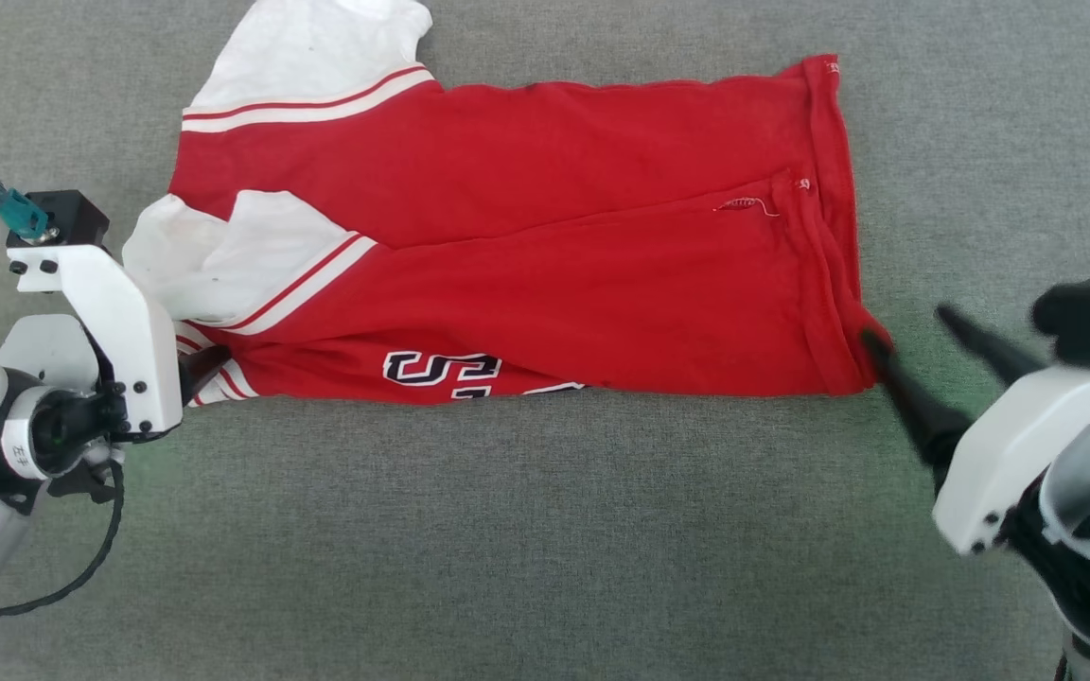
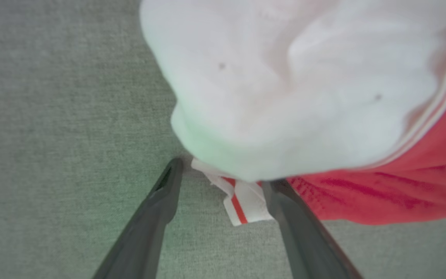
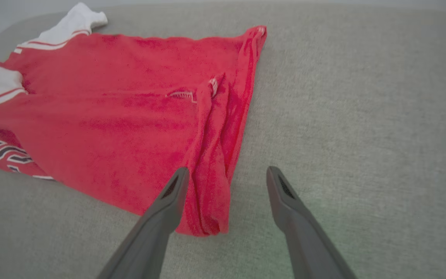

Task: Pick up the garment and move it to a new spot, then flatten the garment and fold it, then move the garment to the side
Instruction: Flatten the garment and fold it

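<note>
- Between the fingers of the left gripper [image 2: 225, 174], which stand wide apart and clamp nothing, lies a corner of striped trim [image 2: 246, 205], close against one finger.
- Just past those fingers in the left wrist view, a bunched white sleeve [image 2: 285, 85] is blurred and hides whatever is beneath it.
- From the head, the left fingers are mostly hidden behind a white wrist bracket [image 1: 119, 322] at the collar end of the garment [image 1: 554, 265].
- At the opposite end, the right gripper [image 3: 227, 172] is also spread open. One finger is over the red cloth and the other over the bare grey cloth surface [image 1: 545, 549], with the near corner of the hem [image 3: 211, 217] between them.
- The right arm is motion-blurred in the head view and cut off by the frame edge.
- The garment lies folded lengthwise across the grey surface, sleeves to the robot's left and hem to its right.
- Black lettering [image 1: 441, 369] peeks out at the near edge. It is partly tucked under the fold, so I cannot read it whole.
</note>
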Robot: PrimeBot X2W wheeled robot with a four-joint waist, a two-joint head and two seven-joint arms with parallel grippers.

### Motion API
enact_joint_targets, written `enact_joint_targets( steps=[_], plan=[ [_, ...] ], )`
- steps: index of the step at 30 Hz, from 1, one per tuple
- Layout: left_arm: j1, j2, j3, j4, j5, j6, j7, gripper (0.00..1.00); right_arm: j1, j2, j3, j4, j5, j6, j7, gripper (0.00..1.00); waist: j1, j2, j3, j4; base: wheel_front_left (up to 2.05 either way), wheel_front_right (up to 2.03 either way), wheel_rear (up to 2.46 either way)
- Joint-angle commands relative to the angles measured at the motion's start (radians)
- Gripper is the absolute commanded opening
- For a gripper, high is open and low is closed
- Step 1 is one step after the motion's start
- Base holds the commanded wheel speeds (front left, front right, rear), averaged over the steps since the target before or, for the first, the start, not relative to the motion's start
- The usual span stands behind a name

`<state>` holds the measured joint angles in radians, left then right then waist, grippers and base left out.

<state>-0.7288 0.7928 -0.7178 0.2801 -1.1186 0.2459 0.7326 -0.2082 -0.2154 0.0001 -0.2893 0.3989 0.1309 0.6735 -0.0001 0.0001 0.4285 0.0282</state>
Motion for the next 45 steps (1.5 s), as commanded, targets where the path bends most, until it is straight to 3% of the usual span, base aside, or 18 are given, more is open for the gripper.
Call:
enact_joint_targets(
  steps=[1,2,12,21,22,23,24,29,34,39,45],
  plan=[
    [0.02,-0.031,-0.027,0.031,-0.009,-0.013,0.016,0.47,0.018,-0.011,0.01,-0.003,0.013,0.0,0.046,1.0,0.0001,-0.0001,0.004,-0.002,0.0,0.0,0.0],
    [0.018,-0.039,-0.028,0.04,-0.013,-0.019,0.015,0.0,0.023,-0.006,0.006,0.0,0.023,0.0,0.073,1.0,0.0001,-0.0001,0.005,-0.001,0.0,0.0,0.0],
    [-0.027,-0.085,-0.049,0.078,0.004,-0.07,0.01,0.0,-0.056,0.011,0.017,0.071,-0.003,0.0,0.261,1.0,0.0001,-0.0001,0.021,0.041,0.0,0.0,0.0],
    [-0.06,-0.129,-0.06,0.087,0.015,-0.101,-0.009,0.0,-0.141,0.005,0.085,0.263,-0.034,0.0,0.367,1.0,0.0001,-0.0001,0.033,0.079,0.0,0.0,0.0],
    [-0.063,-0.136,-0.061,0.089,0.018,-0.105,-0.012,0.0,-0.148,-0.002,0.1,0.285,-0.033,0.0,0.374,0.69,0.0001,-0.0001,0.034,0.083,0.0,0.0,0.0],
    [-0.064,-0.14,-0.062,0.092,0.018,-0.107,-0.015,0.0,-0.156,-0.009,0.118,0.305,-0.026,0.0,0.383,0.25,0.0001,-0.0001,0.033,0.086,0.0,0.0,0.0],
    [-0.066,-0.144,-0.063,0.095,0.018,-0.109,-0.016,0.0,-0.161,-0.017,0.128,0.317,-0.021,0.0,0.382,0.0,0.0001,-0.0001,0.033,0.089,0.0,0.0,0.0],
    [-0.062,-0.137,-0.057,0.101,0.011,-0.117,-0.022,0.0,-0.192,-0.06,0.118,0.316,-0.001,-0.001,0.377,0.0,0.0001,-0.0001,0.018,0.097,0.0,0.0,0.0],
    [-0.041,-0.098,-0.047,0.054,0.0,-0.097,-0.008,0.0,-0.189,-0.111,0.07,0.251,0.029,-0.001,0.398,0.0,0.0001,-0.0001,-0.009,0.104,0.0,0.0,0.0],
    [0.006,-0.031,-0.038,-0.059,-0.007,-0.045,0.02,0.0,-0.151,-0.143,0.028,0.172,0.049,-0.001,0.442,0.0,0.0001,-0.0001,-0.04,0.111,0.0,0.0,0.0],
    [0.104,0.051,-0.035,-0.237,-0.034,0.05,0.06,0.0,-0.061,-0.164,-0.028,0.071,0.077,-0.001,0.513,0.0,0.0001,-0.0001,-0.061,0.118,0.0,0.0,0.0]
  ],
)
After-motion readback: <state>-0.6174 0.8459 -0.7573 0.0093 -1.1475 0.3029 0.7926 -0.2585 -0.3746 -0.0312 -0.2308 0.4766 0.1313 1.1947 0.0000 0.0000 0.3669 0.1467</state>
